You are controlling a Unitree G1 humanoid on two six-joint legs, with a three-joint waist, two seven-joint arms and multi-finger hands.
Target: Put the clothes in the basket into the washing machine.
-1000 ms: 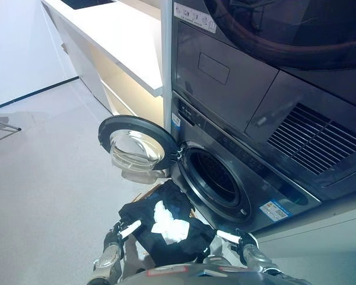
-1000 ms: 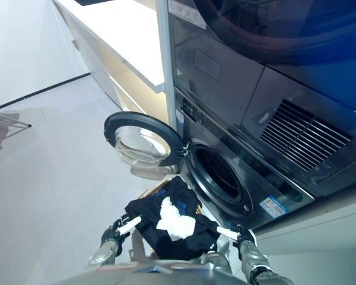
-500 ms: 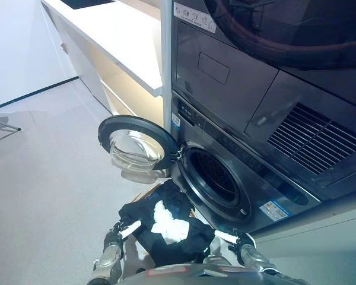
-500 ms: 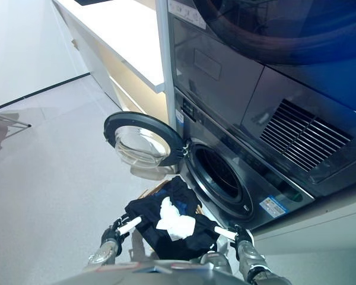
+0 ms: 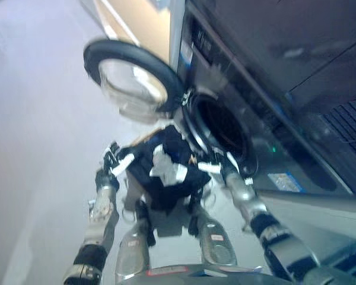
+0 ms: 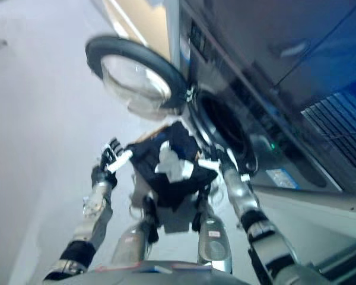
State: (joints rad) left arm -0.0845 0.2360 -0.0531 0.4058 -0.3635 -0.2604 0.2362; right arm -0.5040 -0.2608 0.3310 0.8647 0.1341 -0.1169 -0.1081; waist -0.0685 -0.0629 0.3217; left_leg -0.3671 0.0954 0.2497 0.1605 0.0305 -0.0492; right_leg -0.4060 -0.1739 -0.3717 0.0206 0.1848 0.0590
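Observation:
A basket [image 5: 143, 138] piled with dark clothes [image 5: 157, 181] and a white cloth [image 5: 166, 169] sits right in front of the dark washing machine. The machine's round door [image 5: 133, 77] stands open to the left. The drum opening [image 5: 222, 127] lies just behind and to the right of the basket. My left hand [image 5: 110, 166] is at the basket's left side, fingers spread, one white finger reaching to the pile. My right hand [image 5: 228, 169] is at the basket's right side, close to the drum's lower rim.
A second dark machine [image 5: 273, 35] is stacked above the washer. A pale cabinet [image 5: 136, 15] stands to the left of the machines at the top. Grey floor [image 5: 35, 119] stretches to the left.
The whole picture has shifted: the camera has tilted down, so more of both arms shows. Both hands stay at the sides of the basket.

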